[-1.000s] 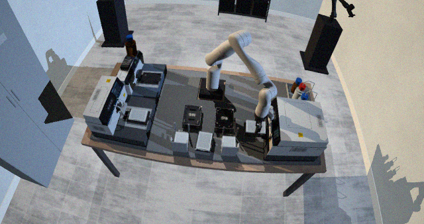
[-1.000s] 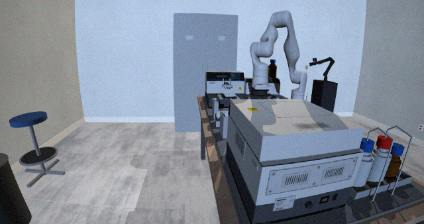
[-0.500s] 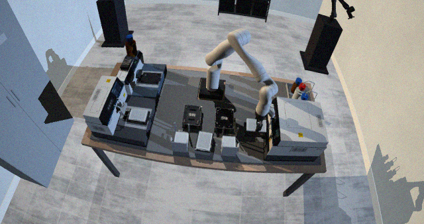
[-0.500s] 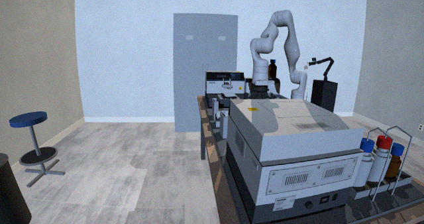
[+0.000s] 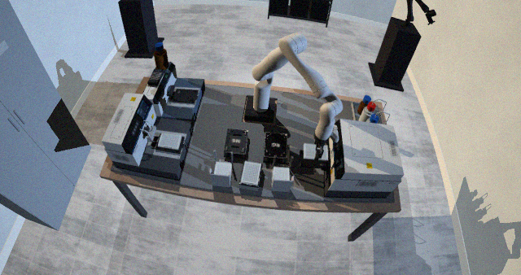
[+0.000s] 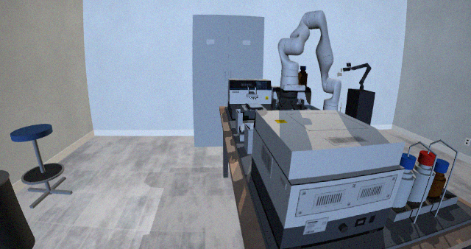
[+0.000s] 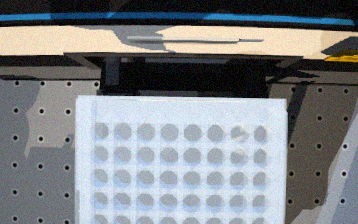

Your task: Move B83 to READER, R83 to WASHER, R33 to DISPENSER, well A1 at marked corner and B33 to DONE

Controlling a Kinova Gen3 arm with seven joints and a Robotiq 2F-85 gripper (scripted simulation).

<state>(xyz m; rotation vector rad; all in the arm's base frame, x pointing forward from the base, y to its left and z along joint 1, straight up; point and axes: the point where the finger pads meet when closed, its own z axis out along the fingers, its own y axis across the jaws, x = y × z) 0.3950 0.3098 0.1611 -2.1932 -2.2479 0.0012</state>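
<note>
My gripper (image 5: pixel 319 154) is shut on a white plate (image 5: pixel 309 150) (image 7: pixel 180 112), by its place B33, and holds it raised beside the READER housing (image 5: pixel 368 142) (image 6: pixel 313 135) (image 7: pixel 40 42). The fingers are hidden in the wrist view. The dark reader nest (image 5: pixel 308 165) lies below the plate. A plate (image 5: pixel 251 172) sits on the small SHAKER between two racks. The left rack (image 5: pixel 222 181) and right rack (image 5: pixel 282 182) are IN and DONE; I cannot read which, nor see their lower plates. Another plate (image 5: pixel 170 141) sits on the WASHER. The DISPENSER nest (image 5: pixel 185 95) holds no plate.
Recovery nest N6 (image 5: pixel 237 141) and regrip nest RG (image 5: pixel 276 145) hold no plate. The washer housing (image 5: pixel 126 124) stands at the left. Bottles (image 5: pixel 371 106) (image 6: pixel 427 158) stand in a wire rack behind the reader. A tall brown bottle (image 5: pixel 160 59) stands at the back left.
</note>
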